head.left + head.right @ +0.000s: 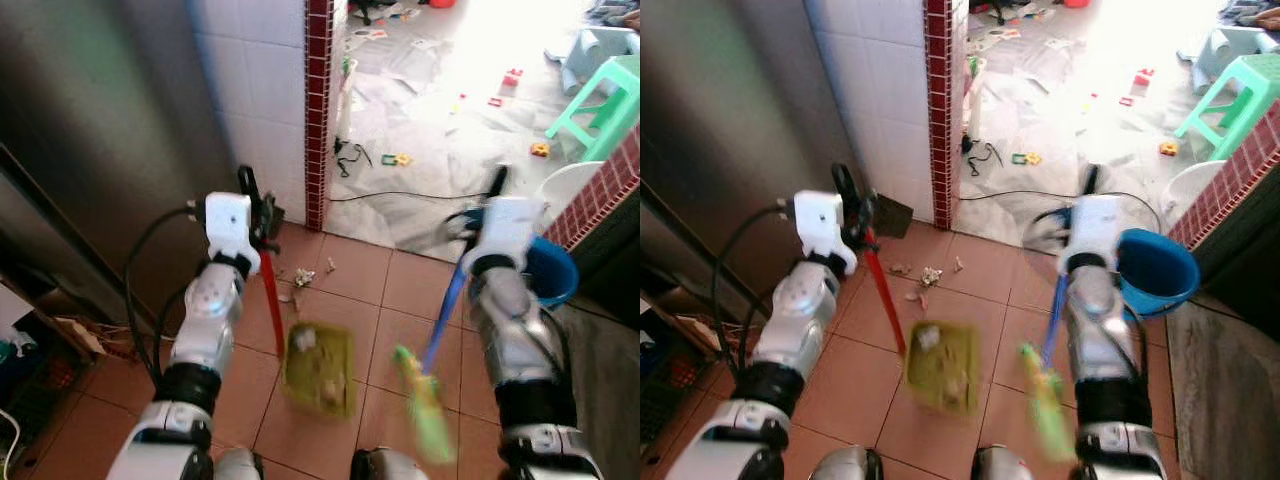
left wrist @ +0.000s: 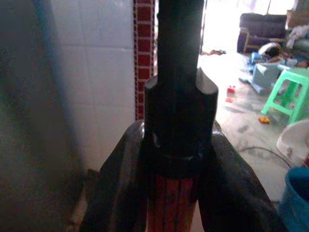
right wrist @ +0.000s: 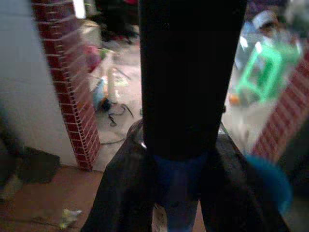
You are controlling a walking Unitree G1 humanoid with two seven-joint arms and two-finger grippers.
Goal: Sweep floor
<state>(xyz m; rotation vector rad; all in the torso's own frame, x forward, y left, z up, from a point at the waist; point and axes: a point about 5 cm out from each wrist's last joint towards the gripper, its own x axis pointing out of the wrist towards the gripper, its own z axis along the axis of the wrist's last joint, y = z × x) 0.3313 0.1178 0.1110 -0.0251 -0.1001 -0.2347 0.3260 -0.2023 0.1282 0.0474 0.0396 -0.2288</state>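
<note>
Closest to the head camera, the two silver arms are reaching forward over the terracotta floor [image 1: 330, 430]. The left gripper [image 1: 255, 205] is clamping its fingers [image 2: 120, 193] around the red handle [image 1: 271, 300] of the dustpan [image 1: 320, 368], just under the handle's black cap. The olive pan is resting on the tiles with a few pale scraps already in it. The right gripper [image 1: 497, 190] is closing its fingers [image 3: 120, 193] on the blue handle [image 1: 445, 310] of the broom [image 1: 425, 400], whose green head is blurring beside the pan's right edge.

More scraps of litter [image 1: 303, 277] are lying just beyond the pan's far edge, near the foot of the red brick pillar [image 1: 318, 110]. A blue bucket [image 1: 550, 270] is standing beside the right arm, and a black cable [image 1: 390, 195] is trailing across the paler floor further out.

To sweep well here, I would judge that the pan should be sitting flat with its open lip facing the litter, while the broom is drawing the scraps in short strokes toward that lip, not past it. The bucket is close enough that a wide swing risks knocking it.
</note>
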